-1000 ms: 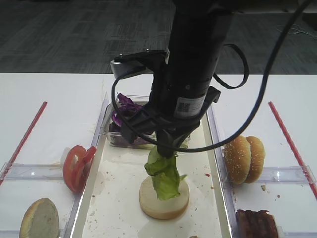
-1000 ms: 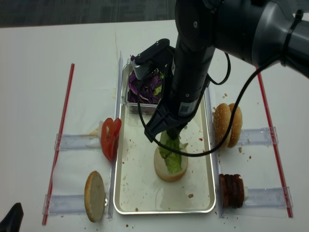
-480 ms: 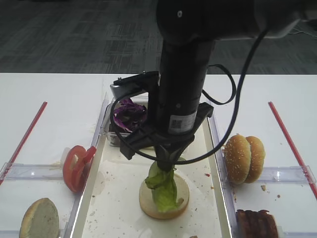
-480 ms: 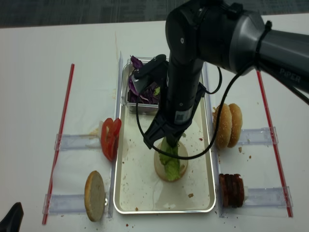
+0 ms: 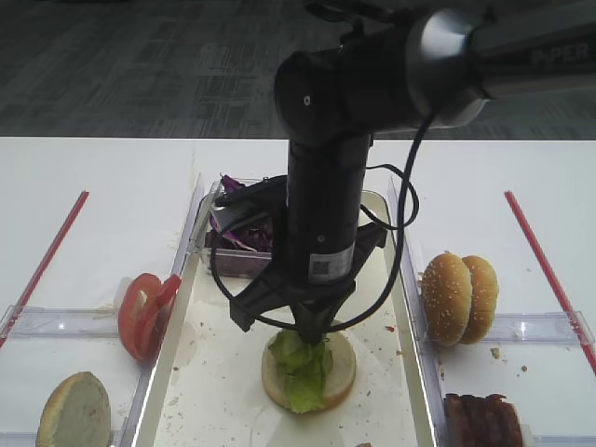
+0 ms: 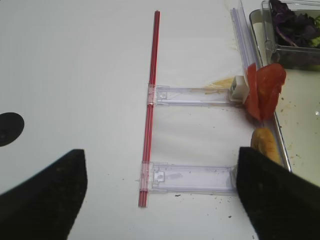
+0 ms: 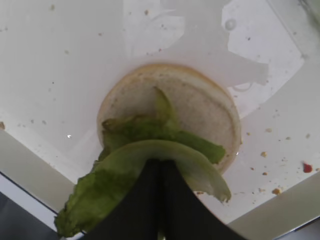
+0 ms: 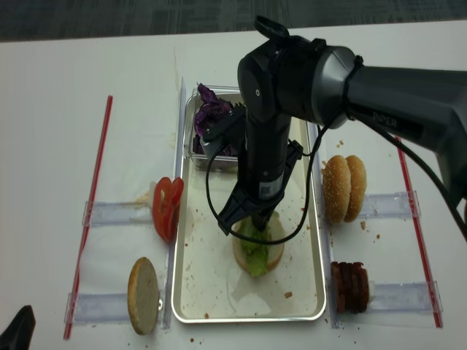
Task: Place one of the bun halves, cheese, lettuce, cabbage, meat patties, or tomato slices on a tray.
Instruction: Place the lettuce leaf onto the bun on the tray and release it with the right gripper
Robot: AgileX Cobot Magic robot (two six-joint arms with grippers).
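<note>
Right gripper [image 7: 161,172] pinching lettuce [image 7: 145,150] against bun half [image 7: 200,107] on tray [image 5: 182,363]; left gripper's jaws [image 6: 160,192] spread.

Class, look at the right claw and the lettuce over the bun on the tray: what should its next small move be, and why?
Probably open the right claw and let go. It is shut on the lettuce, and the leaf's lower end already lies on the pale cut face of the bun half inside the tray, so releasing should leave it in place.

Two overheads, two wrist close-ups
</note>
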